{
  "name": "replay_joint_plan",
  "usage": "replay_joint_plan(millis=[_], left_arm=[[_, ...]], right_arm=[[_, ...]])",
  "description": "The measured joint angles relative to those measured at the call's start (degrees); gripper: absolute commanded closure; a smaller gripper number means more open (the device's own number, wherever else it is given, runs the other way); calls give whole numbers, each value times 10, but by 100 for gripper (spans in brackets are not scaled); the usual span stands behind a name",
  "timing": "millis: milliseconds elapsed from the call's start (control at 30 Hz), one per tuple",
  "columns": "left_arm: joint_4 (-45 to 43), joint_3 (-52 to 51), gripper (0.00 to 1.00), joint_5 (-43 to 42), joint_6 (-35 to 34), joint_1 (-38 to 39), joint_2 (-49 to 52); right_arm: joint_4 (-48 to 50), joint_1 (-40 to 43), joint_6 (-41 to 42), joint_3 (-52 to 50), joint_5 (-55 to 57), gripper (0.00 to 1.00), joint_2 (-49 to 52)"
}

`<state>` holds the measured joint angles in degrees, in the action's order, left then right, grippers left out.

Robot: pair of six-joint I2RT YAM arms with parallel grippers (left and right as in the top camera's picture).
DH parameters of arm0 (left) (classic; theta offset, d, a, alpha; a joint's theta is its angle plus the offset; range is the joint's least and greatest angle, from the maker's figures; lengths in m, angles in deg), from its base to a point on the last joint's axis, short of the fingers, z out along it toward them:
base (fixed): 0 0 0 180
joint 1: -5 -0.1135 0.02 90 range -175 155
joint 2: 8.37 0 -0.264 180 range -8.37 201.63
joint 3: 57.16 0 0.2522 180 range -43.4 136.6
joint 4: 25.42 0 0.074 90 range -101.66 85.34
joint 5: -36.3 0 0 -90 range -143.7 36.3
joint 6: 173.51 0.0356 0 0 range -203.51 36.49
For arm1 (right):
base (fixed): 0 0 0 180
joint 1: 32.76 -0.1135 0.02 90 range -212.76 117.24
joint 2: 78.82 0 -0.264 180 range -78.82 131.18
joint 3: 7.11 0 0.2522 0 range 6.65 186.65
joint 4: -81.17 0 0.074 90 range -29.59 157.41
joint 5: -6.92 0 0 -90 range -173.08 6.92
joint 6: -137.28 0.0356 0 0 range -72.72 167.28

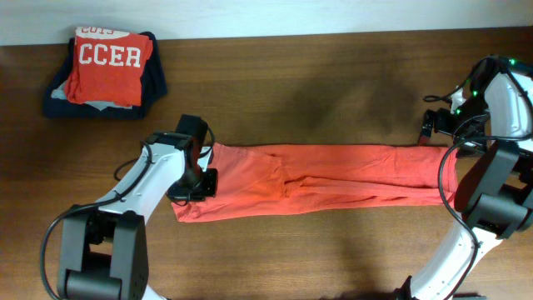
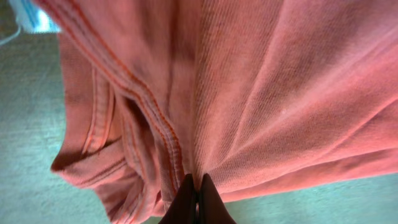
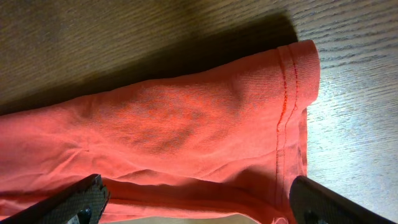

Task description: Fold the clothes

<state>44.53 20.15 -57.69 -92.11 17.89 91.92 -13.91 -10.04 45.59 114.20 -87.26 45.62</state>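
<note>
The clothes, an orange-red T-shirt [image 1: 333, 177], lie folded into a long narrow strip across the middle of the table. My left gripper [image 1: 200, 182] sits on the strip's left end. In the left wrist view it [image 2: 198, 182] is shut on a pinch of the shirt's fabric [image 2: 280, 93], beside a stitched hem. My right gripper [image 3: 199, 205] hovers low over the strip's right end, wide open. Its fingers [image 3: 78, 200] straddle the cloth near the stitched hem [image 3: 289, 93], not gripping it. The chest print is hidden.
A folded red shirt lettered "CCER" [image 1: 108, 62] rests on a dark navy folded garment [image 1: 60, 102] at the back left corner. The wooden table [image 1: 316, 92] runs to a white wall at the back. Both arm bases stand at the front.
</note>
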Motion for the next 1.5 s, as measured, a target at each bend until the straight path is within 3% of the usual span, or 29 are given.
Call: replay_joint_plan(millis=[300,333,367,433,500,733,867,1100,1500], left_arm=[[28,0,96,40,-24,0,0],[29,0,88,42,-26,0,0],[30,0,57,43,-27,0,0],[34,0,21,47,-32,0,0],[37,0,1,49,-32,0,0],[54,5,1,51,-37,0,0],[52,64,1,46,-45,0,1],[-63,182,1,29,-46,0,1],[-199,192,1,25,-47,0,1]], right_arm=[[0,0,0,0,0,1,0],[0,0,0,0,0,1,0],[0,0,-1,0,0,1,0],[0,0,0,0,0,1,0],[0,0,0,0,0,1,0],[0,0,0,0,0,1,0],[0,0,0,0,0,1,0],[0,0,0,0,0,1,0],[0,0,-1,0,0,1,0]])
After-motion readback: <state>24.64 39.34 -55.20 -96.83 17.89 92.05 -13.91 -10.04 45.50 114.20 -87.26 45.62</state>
